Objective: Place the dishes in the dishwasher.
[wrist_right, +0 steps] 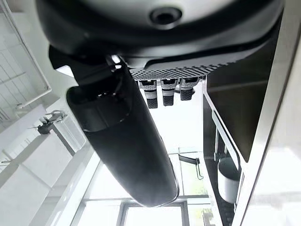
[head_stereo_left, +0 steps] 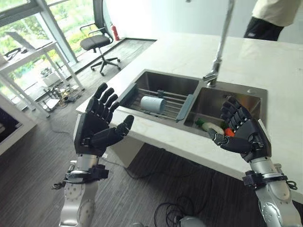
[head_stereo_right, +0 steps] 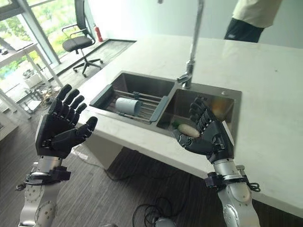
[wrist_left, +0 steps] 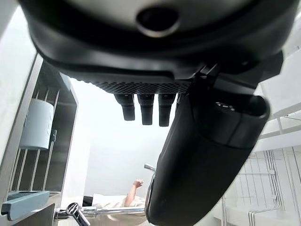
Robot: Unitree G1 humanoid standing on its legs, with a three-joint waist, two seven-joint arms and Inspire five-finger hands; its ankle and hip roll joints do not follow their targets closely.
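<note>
A pale blue cup point(head_stereo_left: 153, 104) lies on its side on a drying rack point(head_stereo_left: 163, 97) in the left basin of a steel double sink point(head_stereo_left: 246, 97). The right basin holds a white radish point(head_stereo_left: 214, 128) with green and orange items beside it, partly hidden by my right hand. My left hand point(head_stereo_left: 97, 124) is raised in front of the counter's left end, open and empty, palm toward the sink. My right hand point(head_stereo_left: 242, 132) hovers over the front rim of the right basin, open and empty. The cup point(wrist_left: 36, 123) also appears in the left wrist view.
A tall faucet point(head_stereo_left: 218, 52) rises behind the divider of the sink. The white counter point(head_stereo_left: 189, 54) stretches back to a person point(head_stereo_left: 274, 19) standing at its far side. An office chair point(head_stereo_left: 98, 45) and a white desk point(head_stereo_left: 28, 56) stand on the floor to the left.
</note>
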